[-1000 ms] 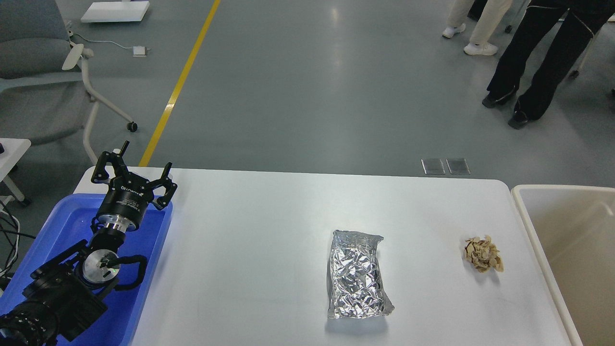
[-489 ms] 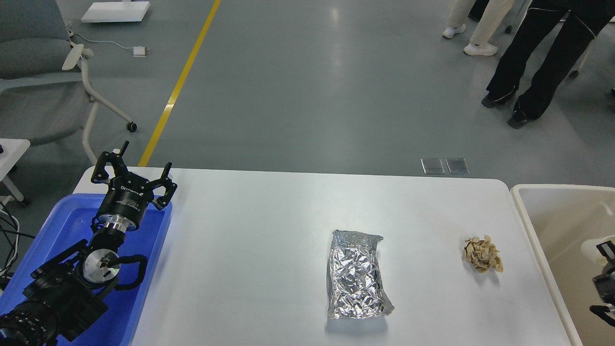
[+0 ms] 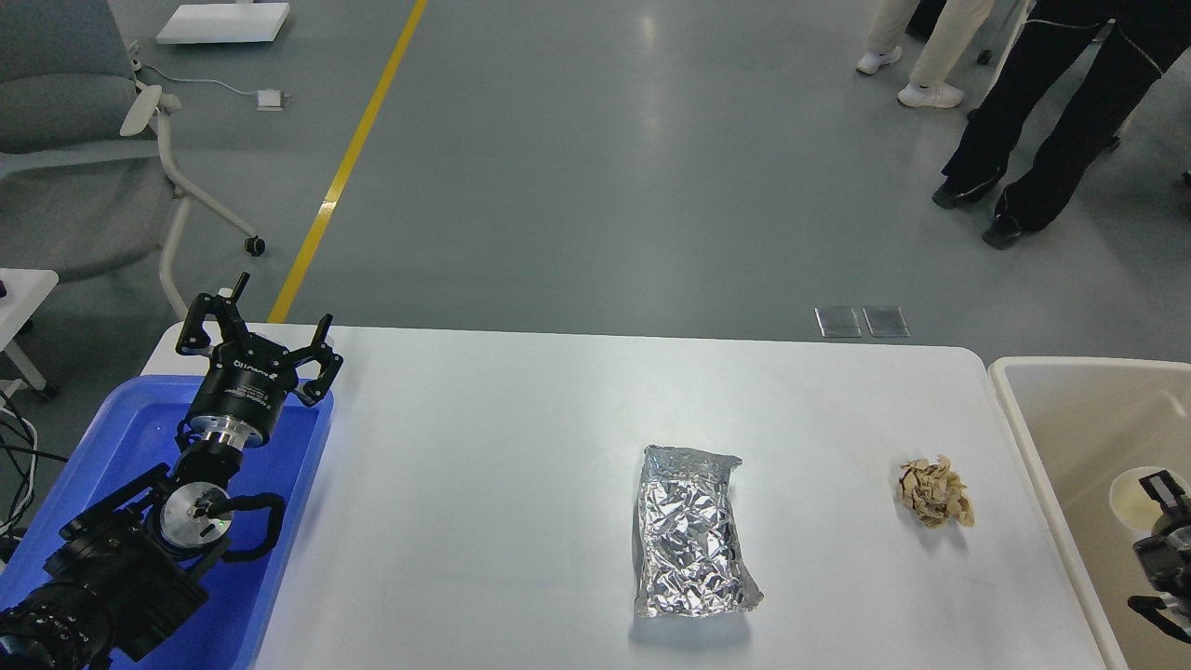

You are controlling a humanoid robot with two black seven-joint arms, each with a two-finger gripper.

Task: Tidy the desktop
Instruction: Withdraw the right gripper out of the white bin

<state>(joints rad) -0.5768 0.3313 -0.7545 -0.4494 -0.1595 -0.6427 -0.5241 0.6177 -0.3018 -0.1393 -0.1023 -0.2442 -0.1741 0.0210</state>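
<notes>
**Ana:** Right, what lies before the robot?

**Ben:** Its head looks down on the desktop [image 3: 484,484], a wide white counter with rounded corners filling the lower half of the view. A crumpled silver foil packet [image 3: 693,535] lies flat near the middle, toward five o'clock. A small ball of scrunched brown paper [image 3: 935,491] sits well apart from it, at about three o'clock, near the counter's right end.

**Ana:** Where are the arms?

**Ben:** The left pincer [image 3: 256,330] hangs at nine o'clock above the far end of a blue tray [image 3: 279,558] on the counter's left end. Its fingers are spread wide and hold nothing. The right pincer [image 3: 1163,516] shows only at the right edge, at four o'clock, over a beige bin [image 3: 1023,419] beside the counter. It is dark and partly cut off; I cannot tell how its fingers stand. A pale round thing [image 3: 1130,493] sits just behind it in the bin; I cannot tell if they touch.

**Ana:** Why that layout?

**Ben:** I would guess the bin takes rubbish and the tray takes keepers, one per arm. The paper ball lies nearest the bin, so the right arm seems the likely one for it. Two items remain on the counter, so tidying is unfinished.
</notes>
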